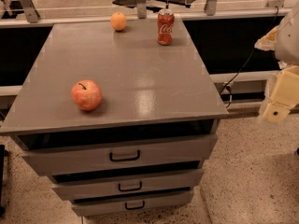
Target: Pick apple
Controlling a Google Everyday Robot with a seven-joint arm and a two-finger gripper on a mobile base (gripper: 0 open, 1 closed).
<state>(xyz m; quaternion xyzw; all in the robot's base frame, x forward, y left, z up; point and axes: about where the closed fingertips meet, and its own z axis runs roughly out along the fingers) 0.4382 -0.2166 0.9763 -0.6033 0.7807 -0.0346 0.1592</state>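
The apple [86, 95] is round and red-pink with yellowish patches and a short dark stem. It sits on the grey cabinet top [140, 73], near the front left edge. My gripper [279, 104] shows as pale cream parts at the far right edge of the view. It is off the cabinet's right side, roughly level with the front edge, and far from the apple. It holds nothing that I can see.
A small orange fruit [118, 21] and a red soda can [165, 27] stand at the back of the cabinet top. The cabinet has three drawers [125, 157] with dark handles. A black cable [243, 69] hangs at the right. The floor is speckled.
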